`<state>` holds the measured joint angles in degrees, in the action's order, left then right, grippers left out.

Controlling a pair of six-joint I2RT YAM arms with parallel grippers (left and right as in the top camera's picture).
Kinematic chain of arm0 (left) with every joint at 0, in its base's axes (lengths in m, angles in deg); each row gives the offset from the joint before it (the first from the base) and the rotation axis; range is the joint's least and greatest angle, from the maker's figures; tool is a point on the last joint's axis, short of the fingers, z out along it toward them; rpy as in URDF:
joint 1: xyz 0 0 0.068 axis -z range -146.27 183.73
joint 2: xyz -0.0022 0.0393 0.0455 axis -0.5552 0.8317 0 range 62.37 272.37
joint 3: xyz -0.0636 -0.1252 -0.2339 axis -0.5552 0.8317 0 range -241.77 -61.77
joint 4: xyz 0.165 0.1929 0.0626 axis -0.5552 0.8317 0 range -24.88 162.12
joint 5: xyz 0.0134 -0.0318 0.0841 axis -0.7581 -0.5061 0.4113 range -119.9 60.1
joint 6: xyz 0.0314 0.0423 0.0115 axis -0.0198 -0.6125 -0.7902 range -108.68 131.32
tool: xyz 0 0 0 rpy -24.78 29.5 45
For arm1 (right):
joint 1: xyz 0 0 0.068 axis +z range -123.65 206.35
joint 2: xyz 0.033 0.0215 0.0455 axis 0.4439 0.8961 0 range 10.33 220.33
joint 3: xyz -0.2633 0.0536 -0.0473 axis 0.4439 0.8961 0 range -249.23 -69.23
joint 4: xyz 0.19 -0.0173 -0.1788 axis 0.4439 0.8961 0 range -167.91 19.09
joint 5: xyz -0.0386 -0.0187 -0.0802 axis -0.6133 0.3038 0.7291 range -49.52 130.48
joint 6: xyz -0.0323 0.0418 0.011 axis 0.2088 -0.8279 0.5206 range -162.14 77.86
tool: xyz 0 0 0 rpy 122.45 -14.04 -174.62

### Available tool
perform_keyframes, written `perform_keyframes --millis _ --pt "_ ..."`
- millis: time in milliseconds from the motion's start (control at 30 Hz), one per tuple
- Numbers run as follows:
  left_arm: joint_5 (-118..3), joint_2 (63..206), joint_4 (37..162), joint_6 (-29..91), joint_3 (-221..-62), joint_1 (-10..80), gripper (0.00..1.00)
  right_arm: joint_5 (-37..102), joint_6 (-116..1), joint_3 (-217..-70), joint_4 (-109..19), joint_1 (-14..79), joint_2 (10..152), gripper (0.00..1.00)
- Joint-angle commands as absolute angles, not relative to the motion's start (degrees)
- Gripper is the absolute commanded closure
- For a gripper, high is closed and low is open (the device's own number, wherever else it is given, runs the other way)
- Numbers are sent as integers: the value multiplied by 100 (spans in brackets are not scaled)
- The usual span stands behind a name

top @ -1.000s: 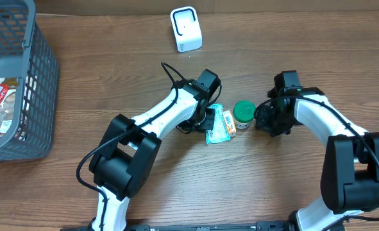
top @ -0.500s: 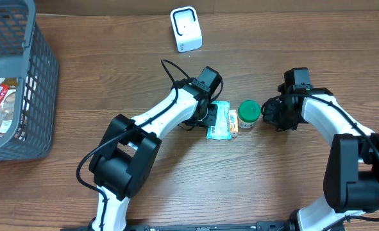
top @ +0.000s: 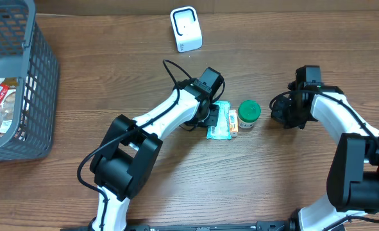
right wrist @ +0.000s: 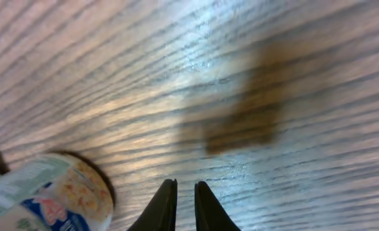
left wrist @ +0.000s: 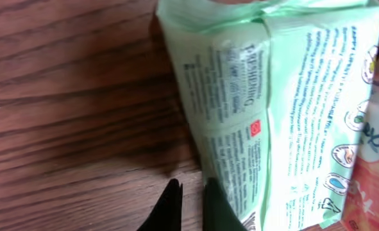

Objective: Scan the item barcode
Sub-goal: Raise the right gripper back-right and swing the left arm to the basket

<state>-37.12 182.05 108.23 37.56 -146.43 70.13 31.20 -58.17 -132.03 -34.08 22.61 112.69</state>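
Overhead: where's the green packet (top: 218, 123)?
— On the surface (top: 176, 186), near the green-lidded jar (top: 249, 113), left fingers (left wrist: 218, 204) pressed together at its edge.
And the right fingers (right wrist: 164, 206)?
— Nearly together, pinching nothing.

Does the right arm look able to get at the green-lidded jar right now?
Probably yes. Only bare table lies between the right gripper and the green-lidded jar; the packets sit on its far side.
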Motion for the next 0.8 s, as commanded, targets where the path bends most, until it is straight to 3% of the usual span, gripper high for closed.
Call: perform_keyframes --millis 0,167,300,333,367,467,567,767 --pt "-3697 18067 10845 3634 -14637 7033 96 3061 -5559 -13783 -3161 2215 10911 86" --pt "-3690 17969 11131 3129 -14963 6897 93 3059 -5559 -14714 -2474 2215 10644 75" --pt "-2910 17947 11935 2991 -15743 6735 85 3059 -5559 -15192 -2269 2215 10561 10" --pt "-2615 17947 12134 2989 -15953 6692 83 3059 -5561 -15221 -2293 2215 10561 0" --pt "-1924 17947 12617 2989 -16510 6574 81 3056 -5563 -15219 -2337 2215 10563 0" --pt "-1386 17947 13207 2914 -17354 6379 79 3056 -5563 -15212 -2334 2215 10563 0" --pt "-748 17947 13793 2904 -18497 6058 28 2989 -5585 -15212 -2324 2215 10563 0" --pt "-702 17947 13988 1944 -19651 5454 12 2777 -5603 -15212 -2374 2215 10563 0"
